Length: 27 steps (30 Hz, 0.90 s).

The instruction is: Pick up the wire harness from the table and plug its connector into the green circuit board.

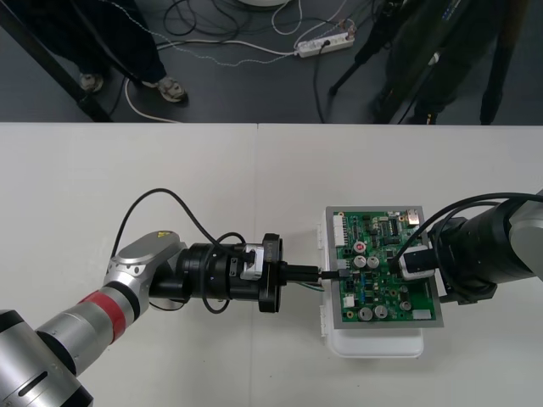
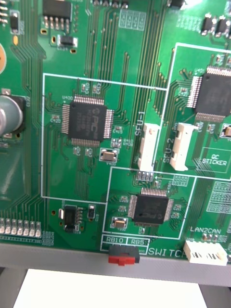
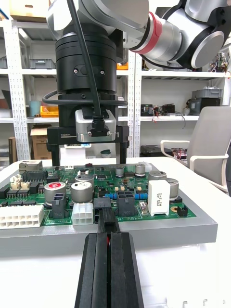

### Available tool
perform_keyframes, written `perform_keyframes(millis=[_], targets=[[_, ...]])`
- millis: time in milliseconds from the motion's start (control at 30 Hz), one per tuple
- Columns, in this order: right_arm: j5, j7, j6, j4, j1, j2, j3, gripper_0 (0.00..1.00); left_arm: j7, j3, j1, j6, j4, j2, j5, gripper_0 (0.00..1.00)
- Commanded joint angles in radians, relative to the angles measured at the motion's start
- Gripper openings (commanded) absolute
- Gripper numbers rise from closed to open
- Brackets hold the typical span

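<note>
Insertion looks to be the step in hand; the left end effector (image 1: 316, 274) reaches in level across the table (image 1: 127, 186) from the left, its black fingers (image 3: 96, 274) pressed together and clamped on the wire harness (image 3: 109, 241) just behind its small black plug (image 3: 109, 224), a sliver of red wire showing between them; the plug sits at the near edge of the green circuit board (image 1: 399, 292), over the grey rim and just in front of a black header (image 3: 103, 202); whether it has entered that header at all I cannot tell, so I count it as not yet seated; the board rests on its white base (image 1: 377, 343); the right end effector (image 3: 87, 159) stands just beyond the far edge of the board, its two fingers apart and holding nothing, its camera looking straight down on the chips; the next move, as I judge it, calls for a short straight push along the line of the left fingers, the plug kept square to the header and at its height; there is little room for sideways error among the neighbouring connectors, and the grip should not loosen until the plug is home.
</note>
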Motion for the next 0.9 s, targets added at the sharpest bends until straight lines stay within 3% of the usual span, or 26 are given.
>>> perform_keyframes(millis=[33, 900], targets=[[-0.016, 0.019, -0.003, -0.014, -0.031, 0.005, 0.014, 1.00, 0.111, -0.031, -0.044, 0.034, -0.012, -0.029, 0.011, 0.00], [-0.028, -0.045, -0.003, -0.014, -0.031, 0.001, 0.014, 1.00, 0.175, -0.056, -0.056, 0.032, -0.060, 0.037, 0.013, 0.00]])
